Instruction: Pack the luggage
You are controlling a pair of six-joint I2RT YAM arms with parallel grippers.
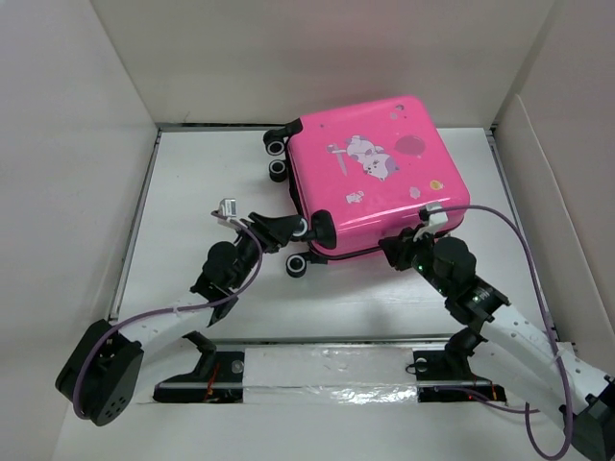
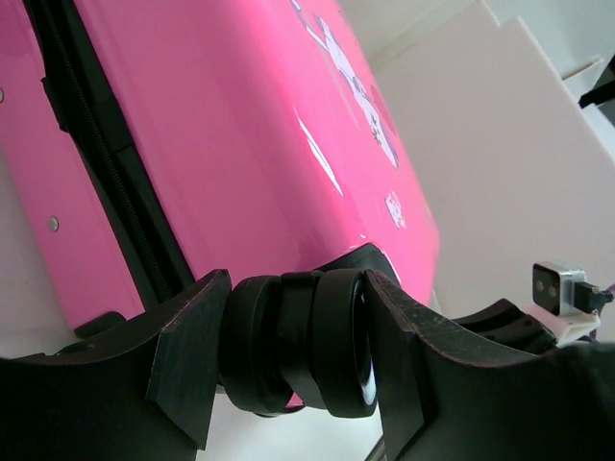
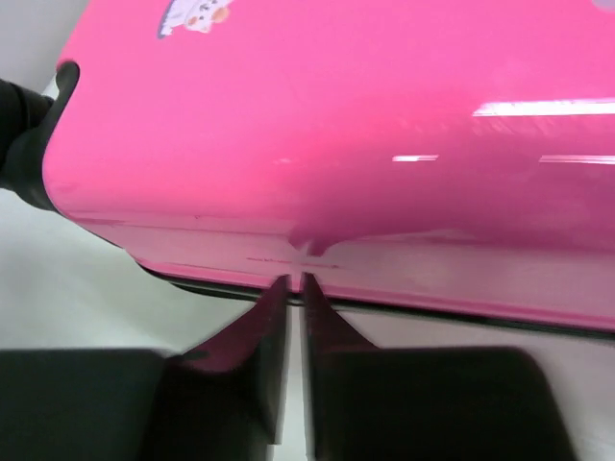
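Observation:
The luggage [image 1: 375,178] is a bright pink hard-shell suitcase with a cartoon print. It lies flat and closed on the white table, its wheels pointing left. My left gripper [image 1: 304,229] is shut on the black caster wheel [image 2: 288,351] at the case's near left corner. In the left wrist view the gripper [image 2: 293,331] has one finger on each side of the wheel, with the pink shell [image 2: 240,144] behind. My right gripper [image 1: 399,248] is at the case's near edge. In the right wrist view the gripper [image 3: 296,281] is shut and empty, its tips against the shell's [image 3: 336,125] seam.
A second near caster [image 1: 298,266] stands just right of my left wrist. Two more casters [image 1: 277,144] [image 1: 279,171] are at the case's far left. White walls close in the table [image 1: 192,192] on the left, back and right. A taped rail [image 1: 327,370] runs along the front.

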